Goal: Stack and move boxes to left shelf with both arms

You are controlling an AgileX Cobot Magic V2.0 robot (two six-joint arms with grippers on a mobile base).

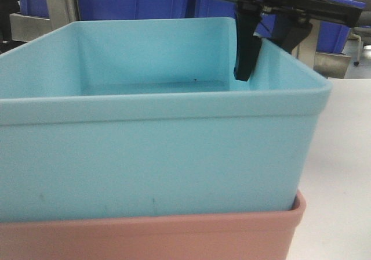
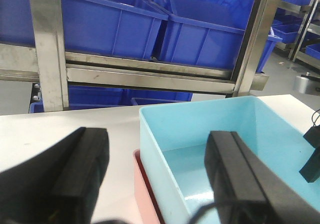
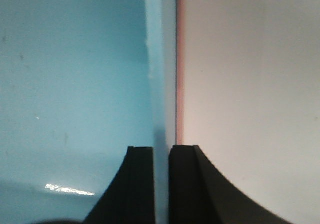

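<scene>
The light blue box (image 1: 156, 155) sits nested inside the pink box (image 1: 145, 237) on the white table. My right gripper (image 3: 161, 156) is shut on the blue box's right wall (image 3: 162, 59), one finger inside and one outside; in the front view it (image 1: 272, 48) hangs over the box's far right corner. My left gripper (image 2: 157, 176) is open and is held level, up and back from the left walls of the blue box (image 2: 155, 149) and the pink box (image 2: 142, 189). Its fingers (image 2: 75, 174) stand well apart from those walls. I cannot tell whether the steel rack behind is the left shelf.
A stainless-steel rack (image 2: 150, 76) with upright posts (image 2: 47, 44) stands just past the table's far edge, loaded with big dark blue crates (image 2: 115, 29). White table (image 1: 342, 173) shows to the right of the boxes and to their left (image 2: 60, 124).
</scene>
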